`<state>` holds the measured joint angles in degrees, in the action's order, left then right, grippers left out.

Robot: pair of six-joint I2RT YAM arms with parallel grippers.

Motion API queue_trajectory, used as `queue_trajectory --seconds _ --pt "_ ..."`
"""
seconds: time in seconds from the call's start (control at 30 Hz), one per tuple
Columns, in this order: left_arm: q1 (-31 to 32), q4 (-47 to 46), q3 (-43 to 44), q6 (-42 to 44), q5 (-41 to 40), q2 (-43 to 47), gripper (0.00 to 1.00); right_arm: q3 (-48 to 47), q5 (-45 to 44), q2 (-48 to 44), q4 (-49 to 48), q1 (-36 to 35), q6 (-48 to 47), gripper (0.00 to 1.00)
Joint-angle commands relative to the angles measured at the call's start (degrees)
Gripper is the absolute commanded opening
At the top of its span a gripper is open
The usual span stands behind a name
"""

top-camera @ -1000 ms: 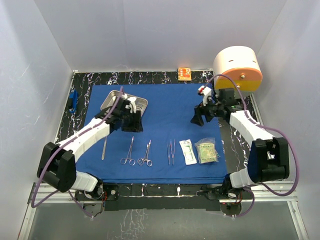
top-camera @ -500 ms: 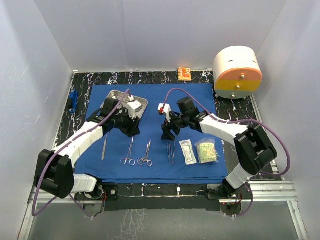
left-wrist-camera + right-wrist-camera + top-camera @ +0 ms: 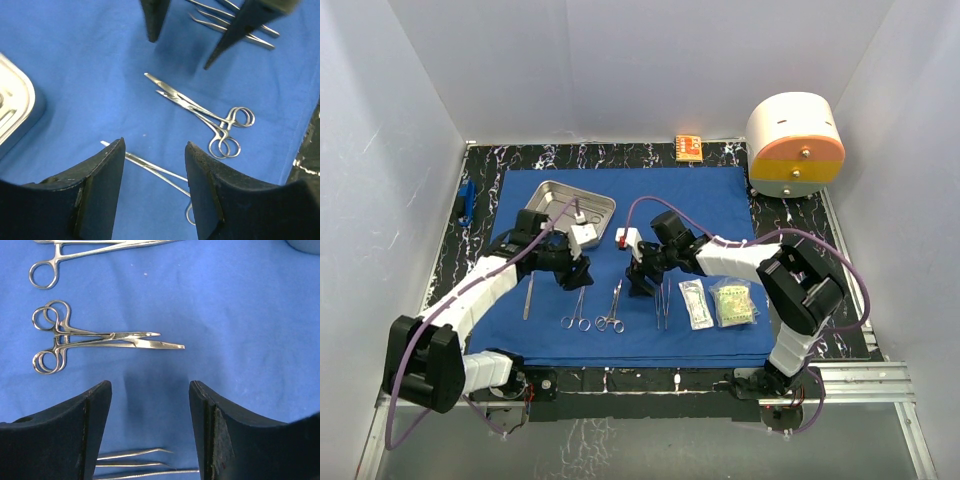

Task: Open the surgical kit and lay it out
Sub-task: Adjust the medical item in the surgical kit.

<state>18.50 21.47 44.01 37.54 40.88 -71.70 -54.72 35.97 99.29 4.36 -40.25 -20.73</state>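
Top view: The blue drape (image 3: 720, 200) lies spread flat on the black marbled table (image 3: 485, 160). The steel tray (image 3: 570, 203) sits on the drape's far left corner. Along the near edge, left to right, lie a slim straight instrument (image 3: 529, 297), the left forceps (image 3: 577, 308), the right forceps (image 3: 612, 310), the tweezers (image 3: 662, 305), a white packet (image 3: 696, 303) and a greenish packet (image 3: 734, 302), all apart from one another. The left gripper (image 3: 575, 275) hangs over the tip end of the left forceps. The right gripper (image 3: 640, 285) hangs between the right forceps and the tweezers. A cream-and-orange cylinder (image 3: 795, 145) and a small orange box (image 3: 689, 148) stand off the drape at the back.

Left wrist view: The left gripper (image 3: 155, 145) is released, jaws parted, nothing between them. The left forceps (image 3: 155, 170) lies on the cloth beneath the gap, partly hidden by the fingers (image 3: 100, 185). The right forceps (image 3: 200, 110) lies beyond, rings toward the right. A tray corner (image 3: 12, 115) shows at the left edge. The right gripper's fingers (image 3: 152, 20) reach in at the top, with the tweezers (image 3: 265, 44) behind them.

Right wrist view: The right gripper (image 3: 150, 387) is released, jaws apart over bare cloth. The right forceps (image 3: 110, 340) lies just ahead and the left forceps (image 3: 75, 249) farther off. The tweezers (image 3: 135, 460) show low between the fingers (image 3: 95, 430), lying on the cloth.
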Motion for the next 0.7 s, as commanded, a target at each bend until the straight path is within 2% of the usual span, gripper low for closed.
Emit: queue_trajectory --seconds 0.0,0.13,0.3,0.47,0.67 --pt "-5.95 -6.83 -1.71 -7.84 5.12 4.46 0.5 -4.89 3.71 0.12 3.47 -0.99 -11.27 0.63" --pt "-14.43 -11.93 -1.77 -15.84 8.21 6.06 0.51 -9.75 7.53 3.05 14.9 -2.1 -26.81 0.64" --pt "-22.54 -13.83 -0.78 -20.83 11.7 5.73 0.51 -20.23 7.96 8.9 30.96 -4.28 -41.73 0.61" --pt "-26.72 -16.29 -2.4 -23.03 12.58 6.74 0.51 -24.59 5.6 11.81 38.28 -7.48 -49.97 0.6" --pt "-28.42 -17.26 -3.11 -23.63 12.46 7.18 0.51 -28.03 3.73 14.09 43.12 -10.68 -54.6 0.59"
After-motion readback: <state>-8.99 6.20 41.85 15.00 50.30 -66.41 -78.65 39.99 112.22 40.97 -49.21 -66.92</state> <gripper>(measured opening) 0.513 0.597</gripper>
